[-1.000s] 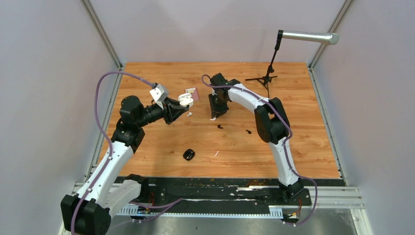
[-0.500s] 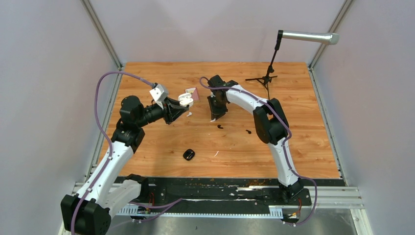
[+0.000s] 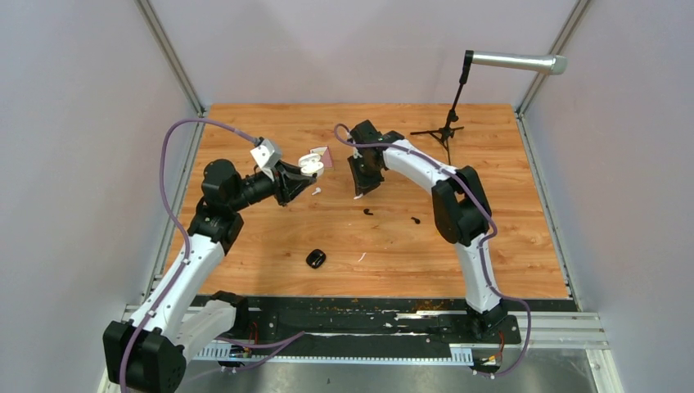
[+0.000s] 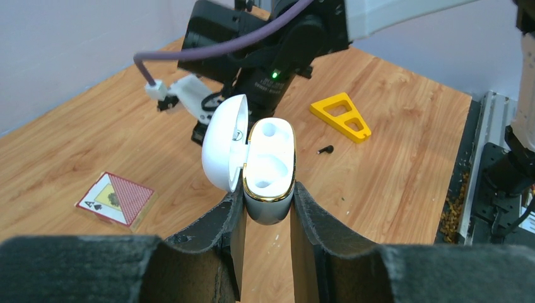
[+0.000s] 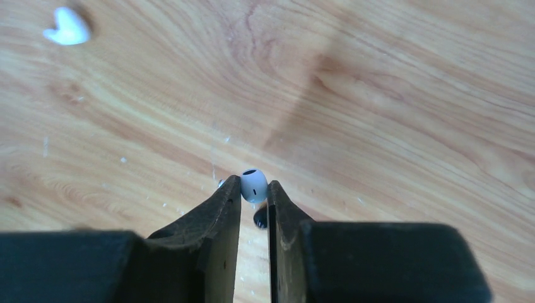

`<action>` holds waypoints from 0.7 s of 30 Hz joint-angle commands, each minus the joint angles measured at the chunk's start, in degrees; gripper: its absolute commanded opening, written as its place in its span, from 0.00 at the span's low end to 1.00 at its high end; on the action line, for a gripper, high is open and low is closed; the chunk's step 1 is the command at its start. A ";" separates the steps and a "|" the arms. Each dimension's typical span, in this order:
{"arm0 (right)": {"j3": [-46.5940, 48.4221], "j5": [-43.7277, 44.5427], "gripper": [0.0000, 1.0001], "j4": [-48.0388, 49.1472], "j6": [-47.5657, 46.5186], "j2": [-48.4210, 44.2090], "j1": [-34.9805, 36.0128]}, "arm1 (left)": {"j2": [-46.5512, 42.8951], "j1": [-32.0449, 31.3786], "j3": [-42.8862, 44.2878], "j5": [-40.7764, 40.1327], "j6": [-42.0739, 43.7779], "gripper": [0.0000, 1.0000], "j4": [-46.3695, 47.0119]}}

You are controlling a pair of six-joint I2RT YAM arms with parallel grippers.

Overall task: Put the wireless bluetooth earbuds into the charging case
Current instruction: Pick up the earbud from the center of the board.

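My left gripper [image 4: 268, 197] is shut on a white charging case [image 4: 271, 158] with a gold rim, held above the table. Its lid is swung open to the left and both sockets show empty. In the top view the case [image 3: 309, 165] hangs left of centre. My right gripper [image 5: 254, 190] is shut on a glossy white earbud [image 5: 254, 182], pinched at the fingertips just above the wood. A second white earbud [image 5: 66, 28] lies on the table, below the case [image 3: 316, 191]. Two black earbuds [image 3: 367, 212] [image 3: 415, 219] lie nearer the front. The right gripper [image 3: 358, 193] points down, right of the case.
A black case [image 3: 316, 259] and a thin white sliver [image 3: 361, 257] lie toward the front. A playing card [image 3: 326, 155] sits just beyond the white case. A yellow triangle [image 4: 340, 115] lies on the wood. A microphone stand [image 3: 448, 123] stands at the back right.
The right jaws have closed on the white earbud, and the right arm has shifted slightly. The left arm still holds the open case in the same place.
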 commanded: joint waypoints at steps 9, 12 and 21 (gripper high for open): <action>-4.57 -0.69 0.00 4.60 -14.28 -25.70 -1.00 | 4.34 0.44 0.10 0.33 -5.84 0.00 10.37; -7.52 -2.98 0.00 9.15 -21.95 -33.79 -1.08 | 5.88 0.36 0.62 1.15 -7.27 0.00 12.62; -24.30 -11.65 0.00 32.76 -48.82 -55.77 3.44 | 8.60 -1.13 1.36 7.01 -10.07 0.00 19.44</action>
